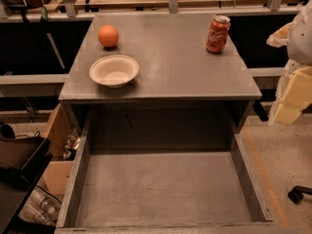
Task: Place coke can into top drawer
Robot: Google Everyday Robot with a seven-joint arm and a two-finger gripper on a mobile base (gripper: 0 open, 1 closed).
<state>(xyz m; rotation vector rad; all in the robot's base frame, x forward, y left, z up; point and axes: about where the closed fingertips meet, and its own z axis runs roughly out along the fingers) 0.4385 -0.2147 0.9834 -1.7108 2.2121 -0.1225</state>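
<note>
The coke can (pixel 217 34), red with white script and a silver top, stands upright on the flat grey cabinet top (pixel 175 67) near its back right corner. The top drawer (pixel 165 189) is pulled out toward the camera; its flat grey bottom holds nothing. My gripper (pixel 291 97) shows as pale cream parts at the right edge of the view, beyond the cabinet's right side, well right of and nearer than the can, and holds nothing that I can see.
An orange fruit (pixel 108 36) sits at the back left of the cabinet top, and a white bowl (pixel 114 71) in front of it. Shelving and clutter stand left of the drawer (pixel 29 165). A chair caster (pixel 298 193) rests on the floor at the right.
</note>
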